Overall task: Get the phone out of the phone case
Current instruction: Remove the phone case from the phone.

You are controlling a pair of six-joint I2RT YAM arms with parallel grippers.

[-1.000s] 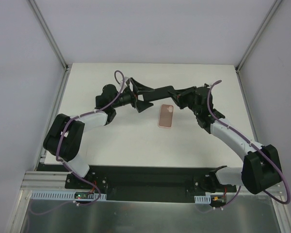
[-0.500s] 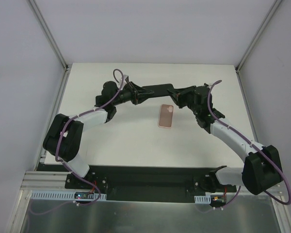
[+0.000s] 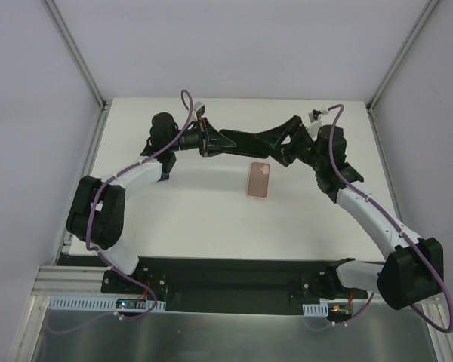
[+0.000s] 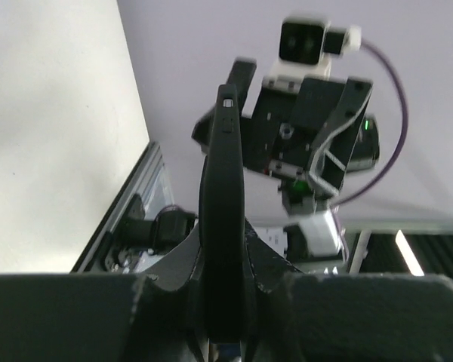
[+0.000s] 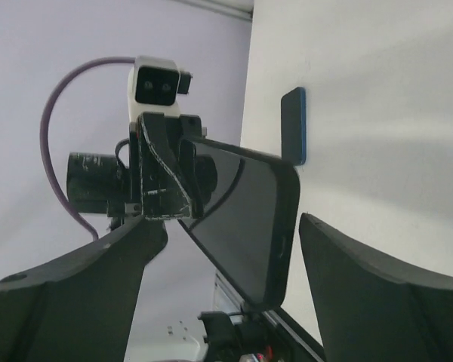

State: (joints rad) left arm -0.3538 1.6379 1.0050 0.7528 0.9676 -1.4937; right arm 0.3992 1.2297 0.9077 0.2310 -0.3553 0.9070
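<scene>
I have the phone (image 3: 245, 139) out of its shell and up in the air, over the far half of the table (image 3: 211, 211), about midway between its left and right edges. From the top camera it stretches lengthwise between the two arms.

The left gripper (image 3: 211, 141) has it by its left end. In the left wrist view the phone (image 4: 223, 173) stands edge-on, a thin dark blade rising from between my fingers (image 4: 260, 271), which are pinched hard against its two faces.

At the other end, the right gripper (image 3: 288, 140) has its jaws spread wide. On the right wrist camera the phone's glossy face (image 5: 245, 219) hangs between the two fingers (image 5: 136, 264). There is a plain gap on the left finger's side. On the other side the finger sits just beside the phone's edge, and I cannot tell whether it touches.

The phone case (image 3: 258, 180) lies flat on the table, apart from the phone and just nearer to me than it, slightly right of the middle. Its long sides run toward the far edge. It shows pink all over, with the camera cut-out at its far end.
</scene>
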